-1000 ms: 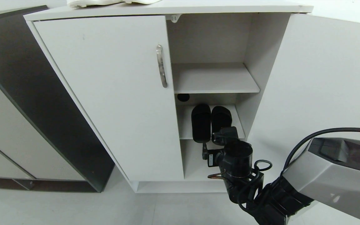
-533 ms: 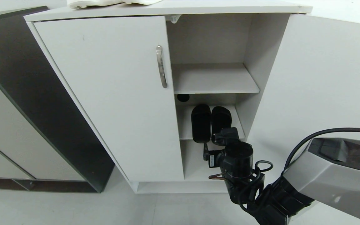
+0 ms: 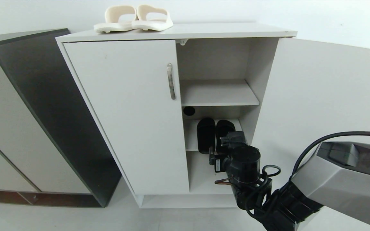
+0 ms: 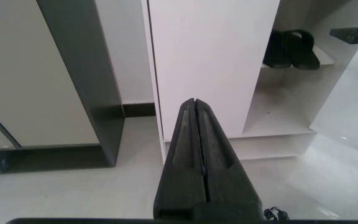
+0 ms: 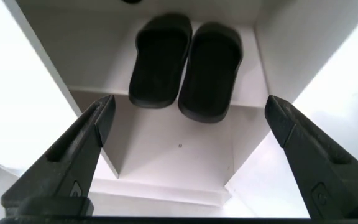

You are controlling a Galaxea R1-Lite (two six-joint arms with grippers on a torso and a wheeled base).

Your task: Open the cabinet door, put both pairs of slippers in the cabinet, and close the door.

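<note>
A pair of black slippers (image 3: 214,133) lies side by side on the middle shelf of the white cabinet (image 3: 124,112), also seen in the right wrist view (image 5: 188,62) and the left wrist view (image 4: 294,50). A cream pair of slippers (image 3: 133,18) rests on the cabinet top. The right door (image 3: 316,96) stands wide open; the left door with its metal handle (image 3: 171,81) is closed. My right gripper (image 3: 222,144) hangs open just in front of the black pair, a little below the shelf edge, holding nothing (image 5: 188,112). My left gripper (image 4: 194,106) is shut and empty, low above the floor before the closed door.
A dark grey cabinet side (image 3: 43,96) stands close on the left. The upper shelf (image 3: 217,93) and the bottom compartment (image 3: 204,173) are bare. A round hole (image 3: 189,111) shows in the back panel. Pale floor lies in front of the cabinet.
The head camera has tilted up, bringing the cream slippers on the cabinet top fully into view. The right gripper and the black slippers keep their places.
</note>
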